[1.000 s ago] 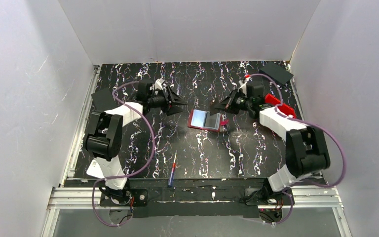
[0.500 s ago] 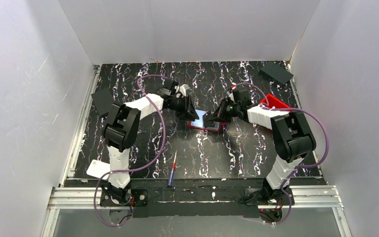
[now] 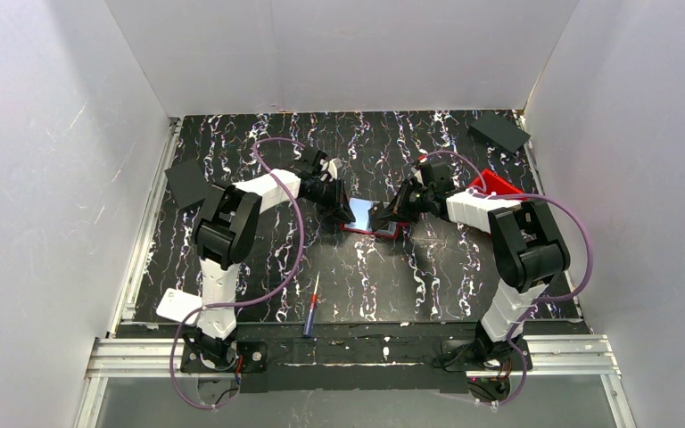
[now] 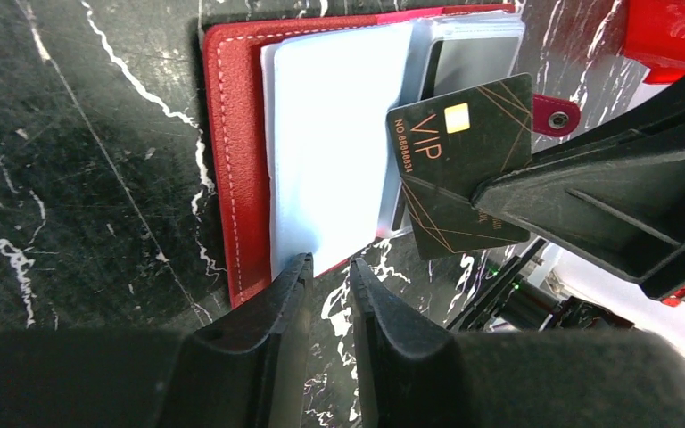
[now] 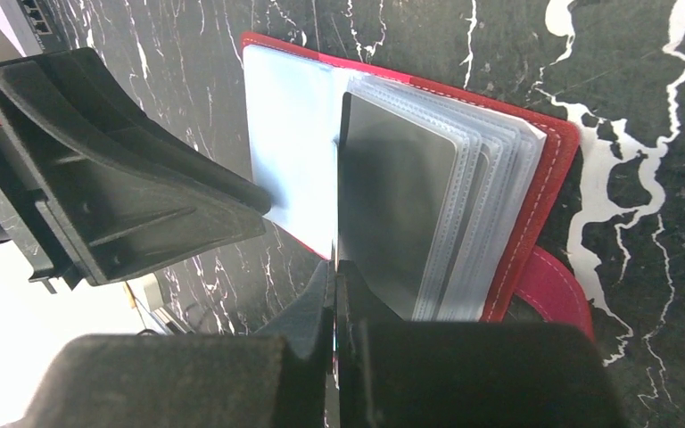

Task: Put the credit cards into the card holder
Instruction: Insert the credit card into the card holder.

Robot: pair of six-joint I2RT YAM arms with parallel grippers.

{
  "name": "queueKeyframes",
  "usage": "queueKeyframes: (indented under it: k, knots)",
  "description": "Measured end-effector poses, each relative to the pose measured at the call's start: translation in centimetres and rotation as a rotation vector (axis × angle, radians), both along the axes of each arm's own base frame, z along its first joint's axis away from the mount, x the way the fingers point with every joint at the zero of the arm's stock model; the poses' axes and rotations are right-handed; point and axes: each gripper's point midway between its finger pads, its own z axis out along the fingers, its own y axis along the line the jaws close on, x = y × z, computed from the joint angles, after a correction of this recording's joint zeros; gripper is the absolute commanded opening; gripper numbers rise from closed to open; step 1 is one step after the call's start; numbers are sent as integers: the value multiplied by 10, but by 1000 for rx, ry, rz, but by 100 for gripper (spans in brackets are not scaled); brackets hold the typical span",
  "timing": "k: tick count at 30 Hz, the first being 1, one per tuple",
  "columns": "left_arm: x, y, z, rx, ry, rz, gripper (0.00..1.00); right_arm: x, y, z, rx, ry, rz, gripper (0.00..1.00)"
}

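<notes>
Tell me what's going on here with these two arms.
Both arms are working over the red card holder, which lies open on the table. The right gripper is shut on a dark credit card marked VIP, holding it at the stack of clear sleeves, not yet inside one. The left gripper sits at the edge of a pale sleeve, jaws narrowly apart. Whether it pinches that sleeve is unclear.

Card holder (image 4: 227, 178): red cover, pale stitching along its edge, milky translucent sleeves inside. Credit card (image 4: 459, 160), at the tips of the right gripper (image 5: 334, 269): black face, copper line pattern, copper "VIP" lettering, gold chip. Left gripper (image 4: 328, 266) and right gripper: black. Counter (image 4: 80, 178): black with white marble veining.
</notes>
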Motion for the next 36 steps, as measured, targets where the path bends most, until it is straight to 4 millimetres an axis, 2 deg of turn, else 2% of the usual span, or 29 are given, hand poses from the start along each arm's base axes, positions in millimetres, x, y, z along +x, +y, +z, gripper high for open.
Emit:
queueKeyframes:
  k: [14, 20, 36]
  knots:
    - [-1, 7, -8, 46, 3, 7, 11, 11, 7, -10, 32, -30, 1, 1]
    - [-1, 7, -11, 47, 9, 6, 10, 21, 11, -7, 58, -82, -1, 1]
    - [-2, 6, -12, 35, 12, 6, 8, 19, 15, -15, 112, -159, -60, 1]
